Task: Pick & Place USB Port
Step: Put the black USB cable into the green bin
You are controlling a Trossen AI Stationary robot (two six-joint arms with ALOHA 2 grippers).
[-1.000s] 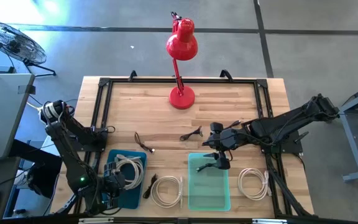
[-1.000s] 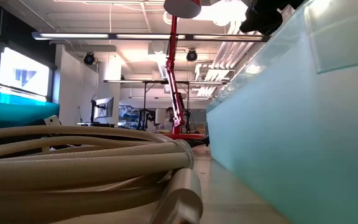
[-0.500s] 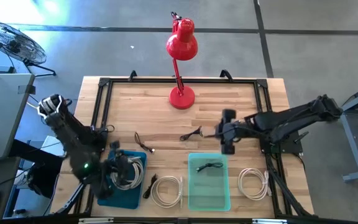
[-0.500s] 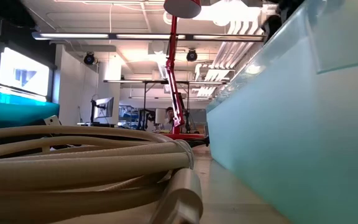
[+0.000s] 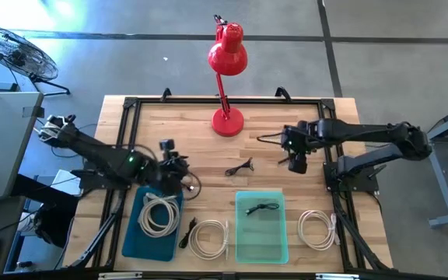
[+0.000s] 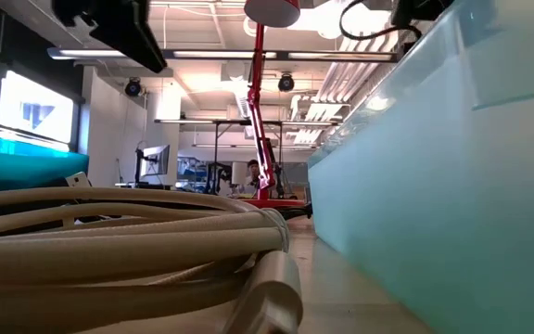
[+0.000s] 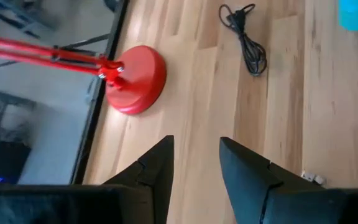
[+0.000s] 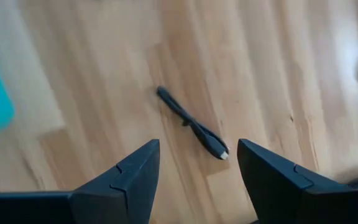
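USB cable (image 5: 240,167) betw both grippers (red lamp (image 5: 227,58) behind it)

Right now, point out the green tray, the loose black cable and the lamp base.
Green tray (image 5: 263,241), high view, bare floor.
Black cable (image 5: 240,167), high view, its middle.
Lamp base (image 5: 227,122), high view, disc centre.

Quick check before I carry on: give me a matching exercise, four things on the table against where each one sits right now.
Things:
1. red lamp
2. white cable coil
3. short black cable
4. black cable

Places:
A. in the pale green tray
B. on bare wood in the middle of the table
C. in the blue tray
D. at the far edge of the table

Pairs: 1-D, 2-C, 3-A, 4-B
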